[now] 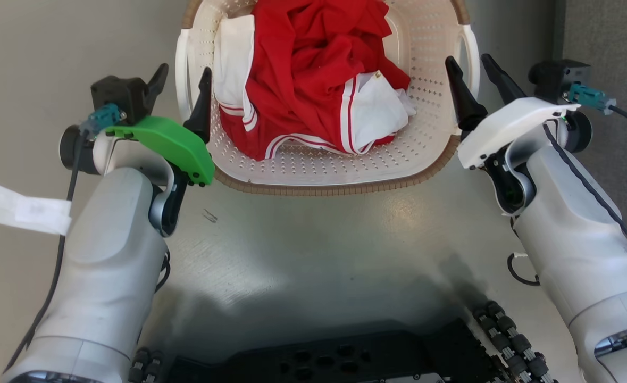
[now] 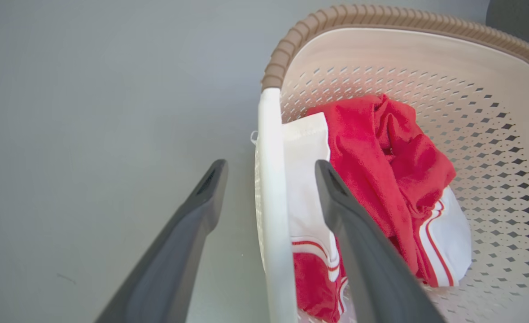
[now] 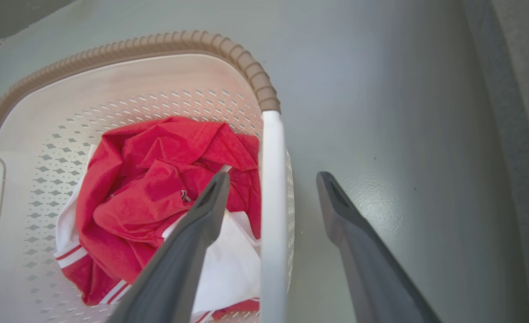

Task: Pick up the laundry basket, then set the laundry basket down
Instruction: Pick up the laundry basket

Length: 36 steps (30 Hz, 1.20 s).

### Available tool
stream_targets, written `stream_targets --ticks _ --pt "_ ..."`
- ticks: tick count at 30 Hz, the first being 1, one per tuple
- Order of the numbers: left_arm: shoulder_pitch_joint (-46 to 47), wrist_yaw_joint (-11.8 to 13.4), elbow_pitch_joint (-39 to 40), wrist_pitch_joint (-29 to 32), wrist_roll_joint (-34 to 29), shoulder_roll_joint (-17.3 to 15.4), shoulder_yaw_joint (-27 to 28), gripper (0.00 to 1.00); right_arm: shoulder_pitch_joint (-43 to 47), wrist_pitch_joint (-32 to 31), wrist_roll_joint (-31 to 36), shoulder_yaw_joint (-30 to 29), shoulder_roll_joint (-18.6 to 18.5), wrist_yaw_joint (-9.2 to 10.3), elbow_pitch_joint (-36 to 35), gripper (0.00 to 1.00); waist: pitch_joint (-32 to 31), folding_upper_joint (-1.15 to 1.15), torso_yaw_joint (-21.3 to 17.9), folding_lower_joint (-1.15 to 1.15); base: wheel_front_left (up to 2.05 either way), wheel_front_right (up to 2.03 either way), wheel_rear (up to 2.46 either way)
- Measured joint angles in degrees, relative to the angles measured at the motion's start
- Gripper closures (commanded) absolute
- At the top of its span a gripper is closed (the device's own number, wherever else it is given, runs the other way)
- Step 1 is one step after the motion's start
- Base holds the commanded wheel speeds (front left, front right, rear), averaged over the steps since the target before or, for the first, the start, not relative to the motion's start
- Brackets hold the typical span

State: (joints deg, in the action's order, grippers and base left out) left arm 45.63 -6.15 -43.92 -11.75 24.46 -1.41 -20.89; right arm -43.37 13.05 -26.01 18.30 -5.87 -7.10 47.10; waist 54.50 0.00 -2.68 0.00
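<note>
You had the laundry basket on the grey floor at 12 o'clock, long axis running 9 to 3, with the left gripper wide open astride its left loop handle and the right gripper likewise astride the right loop handle.

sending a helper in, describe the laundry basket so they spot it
On the grey floor, between the left gripper and right gripper, sits the laundry basket. Cream-white perforated plastic, brown woven-look rim, red and white clothes inside.
</note>
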Motion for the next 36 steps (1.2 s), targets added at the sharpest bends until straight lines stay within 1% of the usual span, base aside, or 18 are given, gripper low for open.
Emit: stream_targets --ticks 13,14,16,17,18,19,20,21,22,23,24,26,27,36 --pt "4.4 0.0 -5.7 2.4 3.1 0.0 -1.8 0.00 -4.3 0.0 -2.7 2.8 0.6 -0.02 4.8 0.00 3.0 0.00 -0.6 0.00 0.00 0.00 0.00" --pt "4.7 0.0 -6.0 2.4 3.2 0.0 -2.0 0.00 -4.5 0.0 -2.9 3.0 0.6 -0.02 5.0 0.02 3.2 0.00 -0.7 0.00 0.00 0.00 0.00" --pt "5.1 0.0 -6.6 2.4 3.5 0.0 -2.4 0.00 -4.6 0.0 -3.2 3.4 0.6 -0.02 5.5 0.28 3.4 0.00 -0.7 0.00 0.00 0.00 0.00" --pt "5.3 0.0 -7.0 2.4 3.6 0.1 -2.7 0.00 -4.6 0.0 -3.3 3.7 0.6 -0.02 5.8 0.38 3.4 0.00 -0.8 0.00 0.00 0.00 0.00" --pt "5.5 0.0 -7.3 2.3 3.7 0.1 -2.9 0.00 -4.7 0.0 -3.4 3.9 0.7 -0.02 6.0 0.40 3.5 0.00 -0.8 0.00 0.00 0.00 0.00" --pt "5.6 0.0 -7.6 2.3 3.9 0.1 -3.0 0.01 -4.8 0.1 -3.7 4.2 0.7 -0.02 6.3 0.46 3.5 0.00 -0.8 0.00 0.00 0.00 0.00" --pt "5.7 0.0 -7.9 2.3 4.1 0.1 -3.1 0.07 -4.9 0.1 -4.1 4.4 0.8 -0.02 6.6 0.51 3.6 0.00 -0.8 0.00 0.00 0.00 0.00" --pt "5.9 0.0 -8.2 2.3 4.2 0.1 -3.2 0.11 -5.2 0.1 -4.4 4.5 0.8 -0.02 6.9 0.51 3.6 0.00 -0.7 0.00 0.00 0.00 0.00" --pt "6.2 0.0 -8.6 2.2 4.4 0.1 -3.3 0.39 -5.5 0.1 -4.6 4.7 0.9 -0.02 7.1 0.65 3.6 0.00 -0.7 0.00 0.00 0.00 0.00" --pt "6.3 0.0 -8.9 2.1 4.7 0.1 -3.4 0.67 -5.8 0.1 -4.9 4.9 0.9 -0.02 7.1 0.83 3.6 0.00 -0.7 0.00 0.00 0.00 0.00" --pt "6.4 0.0 -9.2 2.1 5.0 0.1 -3.4 1.00 -6.1 0.1 -4.9 5.2 0.9 -0.02 7.3 1.00 3.6 0.00 -0.7 0.00 0.00 0.00 0.00" --pt "6.6 -0.3 -9.2 2.0 5.7 0.8 -3.9 1.00 -6.6 0.2 -5.0 5.8 1.2 -0.03 7.6 1.00 3.6 0.00 -0.7 0.00 0.00 0.00 0.00" --pt "7.0 0.0 -9.4 1.6 6.1 1.0 -3.9 1.00 -6.7 0.5 -5.1 5.9 1.4 0.03 7.9 1.00 3.6 0.00 -0.7 0.00 0.00 0.00 0.00" --pt "7.6 0.0 -11.2 1.0 7.3 0.9 -5.2 1.00 -7.9 0.6 -6.1 7.3 1.6 0.03 9.7 1.00 3.2 0.00 -0.5 0.00 0.00 0.00 0.00"
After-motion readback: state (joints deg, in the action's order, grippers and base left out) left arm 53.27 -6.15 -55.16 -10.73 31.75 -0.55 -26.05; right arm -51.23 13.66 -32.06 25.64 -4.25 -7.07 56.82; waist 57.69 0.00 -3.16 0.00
